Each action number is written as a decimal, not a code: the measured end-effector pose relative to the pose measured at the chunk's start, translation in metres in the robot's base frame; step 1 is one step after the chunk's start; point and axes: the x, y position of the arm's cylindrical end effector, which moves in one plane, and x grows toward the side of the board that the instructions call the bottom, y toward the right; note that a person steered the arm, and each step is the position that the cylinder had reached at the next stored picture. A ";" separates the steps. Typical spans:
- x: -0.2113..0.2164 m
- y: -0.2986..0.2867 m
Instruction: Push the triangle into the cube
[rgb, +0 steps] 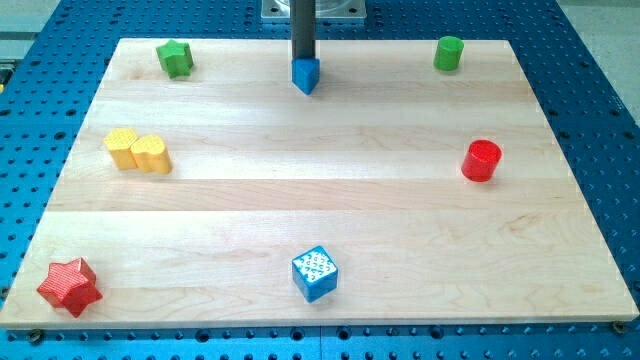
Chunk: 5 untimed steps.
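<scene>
Tip against the triangle, top centre
We see my tip (303, 62) touching the blue triangle (306, 76); the rod grips nothing, and the blue cube (315, 273) sits well apart, bottom centre

Blue triangle (305, 75) plain. Blue cube (315, 273), white-dotted top. Red star (70, 286), red cylinder (482, 160). Green star (174, 58), green cylinder (449, 53). Yellow block (138, 151). Pale wood board (300, 200); dark rod.

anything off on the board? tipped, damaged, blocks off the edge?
Nothing stands out. All blocks sit on the wooden board. My tip is right behind the blue triangle, at the view's top; the blue cube sits alone near the bottom edge.
</scene>
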 end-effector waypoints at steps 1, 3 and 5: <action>0.061 0.002; 0.219 0.026; 0.255 0.038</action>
